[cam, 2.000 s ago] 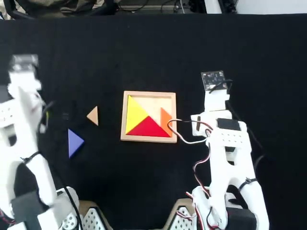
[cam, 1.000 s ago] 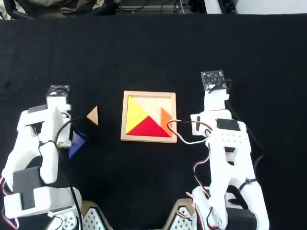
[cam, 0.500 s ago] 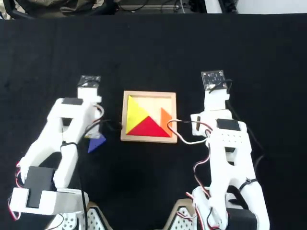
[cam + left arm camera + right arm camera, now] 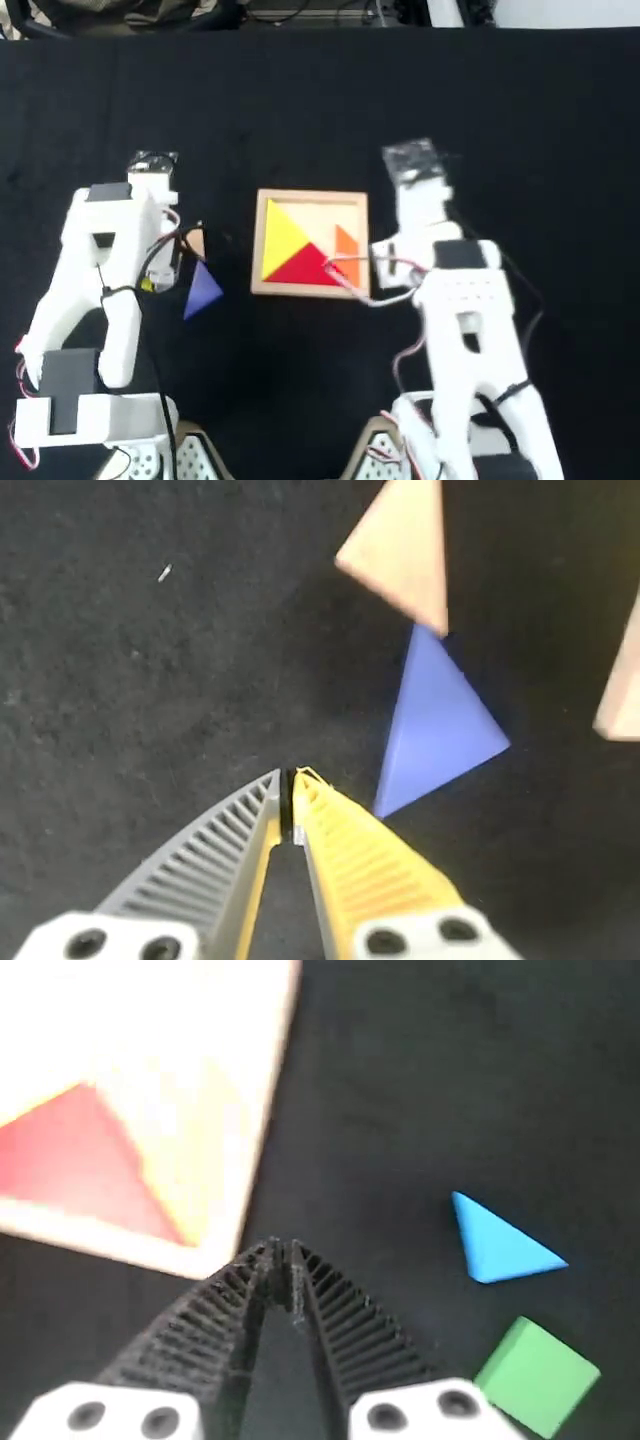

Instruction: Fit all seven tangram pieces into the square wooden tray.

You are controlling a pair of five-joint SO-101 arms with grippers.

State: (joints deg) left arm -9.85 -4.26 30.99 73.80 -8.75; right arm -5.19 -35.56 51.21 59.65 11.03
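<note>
The square wooden tray [image 4: 310, 197] lies mid-table and holds a yellow triangle [image 4: 282, 240], a red triangle [image 4: 310, 268] and an orange piece [image 4: 346, 243]. Left of it lie a dark blue triangle [image 4: 203, 288] and a tan triangle [image 4: 195, 243], partly under the left arm. My left gripper [image 4: 290, 777] is shut and empty, on the cloth just beside the dark blue triangle [image 4: 435, 725], with the tan triangle [image 4: 400, 550] beyond. My right gripper [image 4: 283, 1252] is shut and empty near the tray's corner [image 4: 255, 1140]. A light blue triangle [image 4: 500, 1245] and a green square [image 4: 535, 1375] lie beside it.
Black cloth covers the table. A corner of the tray [image 4: 622, 690] shows past the dark blue triangle. The right arm's white body [image 4: 455, 300] and its cables hang over the tray's right edge.
The left arm swung in from the far left toward the tray, and the dark blue triangle slid right, up to the tan one. The right arm shifted left toward the tray.
</note>
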